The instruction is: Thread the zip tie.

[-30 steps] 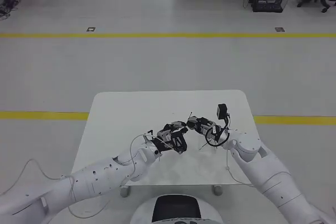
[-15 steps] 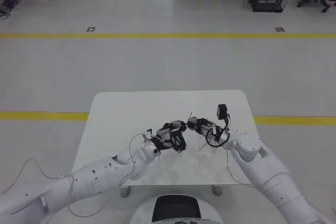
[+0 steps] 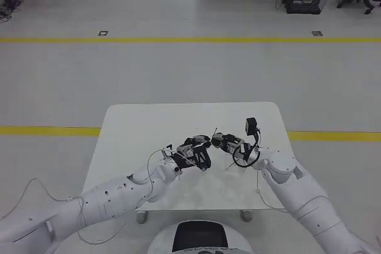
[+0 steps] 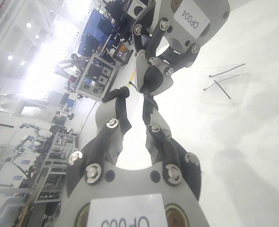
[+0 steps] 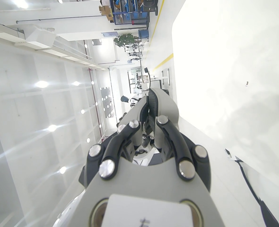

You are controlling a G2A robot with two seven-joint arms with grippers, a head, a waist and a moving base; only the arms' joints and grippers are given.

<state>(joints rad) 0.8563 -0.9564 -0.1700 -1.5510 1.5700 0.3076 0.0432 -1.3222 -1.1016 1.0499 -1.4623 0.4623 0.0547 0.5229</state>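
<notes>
The white table is matte and smooth, with rounded corners, and both arms meet above its middle. The right gripper is grey metal with black links and bright round screw heads. Its jaws are pressed together on the zip tie, pinching it between black dimpled rubber pads. My left gripper sits tip to tip with it. Its two fingers, sleeved in crinkled black rubber, stand apart with a clear gap between them, gripping nothing that I can see.

Below the right gripper and a little to the side, flat on the table, lies a clear square sheet. A few spare ties rest on it, thin dark strands, two of them crossing.

The zip tie is a narrow black strap. A short length runs out of the right gripper's pads and lies against the tip of one left finger. A small dark end pokes out on the pads' other side, towards the gap. In the right wrist view, a thin curved length with the tie's small dark head at its end stands beyond the closed fingertips.
</notes>
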